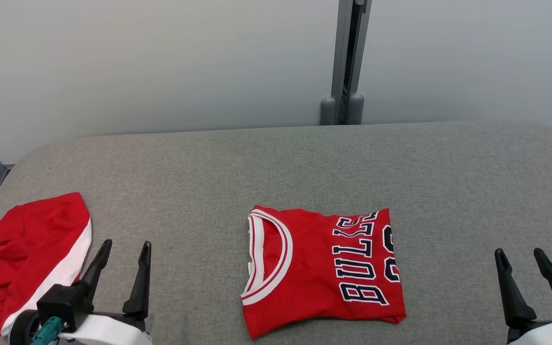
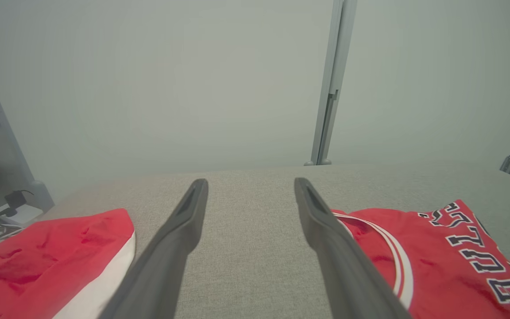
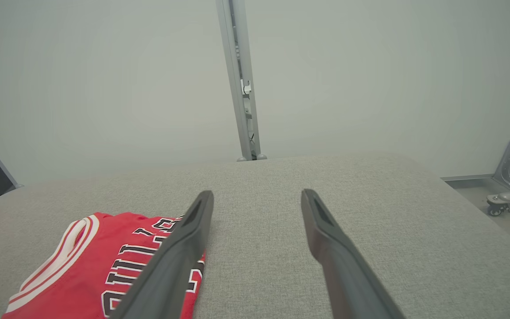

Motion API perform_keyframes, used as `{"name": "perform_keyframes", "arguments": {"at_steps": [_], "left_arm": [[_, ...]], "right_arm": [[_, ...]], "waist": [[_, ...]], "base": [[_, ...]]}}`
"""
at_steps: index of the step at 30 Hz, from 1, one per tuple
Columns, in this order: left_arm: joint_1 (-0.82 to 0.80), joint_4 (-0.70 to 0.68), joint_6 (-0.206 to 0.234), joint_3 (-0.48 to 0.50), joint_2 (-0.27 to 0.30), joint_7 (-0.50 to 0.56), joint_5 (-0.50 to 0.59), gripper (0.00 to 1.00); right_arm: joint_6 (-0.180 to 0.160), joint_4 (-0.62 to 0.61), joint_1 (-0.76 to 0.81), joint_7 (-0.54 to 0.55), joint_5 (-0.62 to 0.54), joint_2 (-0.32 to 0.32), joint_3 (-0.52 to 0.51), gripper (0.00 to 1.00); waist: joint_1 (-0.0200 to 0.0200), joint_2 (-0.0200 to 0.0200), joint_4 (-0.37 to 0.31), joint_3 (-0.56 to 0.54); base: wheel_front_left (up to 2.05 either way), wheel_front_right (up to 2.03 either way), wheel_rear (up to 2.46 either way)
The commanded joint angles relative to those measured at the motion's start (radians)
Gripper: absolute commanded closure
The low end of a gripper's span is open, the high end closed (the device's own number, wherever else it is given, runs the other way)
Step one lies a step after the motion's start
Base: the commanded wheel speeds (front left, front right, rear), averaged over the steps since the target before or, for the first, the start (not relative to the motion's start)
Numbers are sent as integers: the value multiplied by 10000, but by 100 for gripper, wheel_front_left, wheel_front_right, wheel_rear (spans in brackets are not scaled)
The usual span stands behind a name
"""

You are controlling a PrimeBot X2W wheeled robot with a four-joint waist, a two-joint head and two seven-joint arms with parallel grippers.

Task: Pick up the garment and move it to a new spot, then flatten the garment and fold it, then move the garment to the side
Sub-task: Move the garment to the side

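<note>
Pale grey-white wall (image 1: 161,62): plain, backs the whole scene.

Grey woven-fabric desk (image 1: 304,163): rounded far corners, spans full width of head view.

Folded red fabric jersey (image 1: 314,282): lies flat on desk as a rough rectangle, near front edge, approx. centre, between the 2 grippers and touching neither. Neck opening w/ white + red trim faces robot's left. Navy-and-white "BULLS" lettering + part of a number sit toward robot's right, letters running sideways. Front left corner of the fold slightly uneven.

Crumpled red fabric garment w/ white band (image 1: 22,249): front left corner of desk, well apart from jersey. White band just beside left gripper; can't tell if touching.

Grey metal upright post (image 1: 348,57): behind desk's far edge, right of centre, 2 rounded feet at base.

Left gripper (image 1: 127,243): lower left of head view, 2 dark fingers spread, released. L wrist view: bare desk between fingers, crumpled garment to one side, jersey's neck end to the other.

Right gripper (image 1: 518,251): lower right, fingers spread, released, well apart from jersey. R wrist view: bare desk between fingers, jersey's lettered end beside 1 finger.
</note>
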Motion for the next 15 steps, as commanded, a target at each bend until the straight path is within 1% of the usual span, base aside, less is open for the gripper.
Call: {"name": "perform_keyframes", "arguments": {"at_steps": [1,15], "left_arm": [[-149,-12,33,9,59,-30,-15,0],[-216,-55,104,-22,129,-85,-118,0]], "right_arm": [[1,-63,63,21,-90,-11,-41,0],[1,-267,9,54,-147,25,-110,0]], "waist": [[0,0,3,4],[0,0,124,99]], "base": [[0,0,0],[0,0,0]]}}
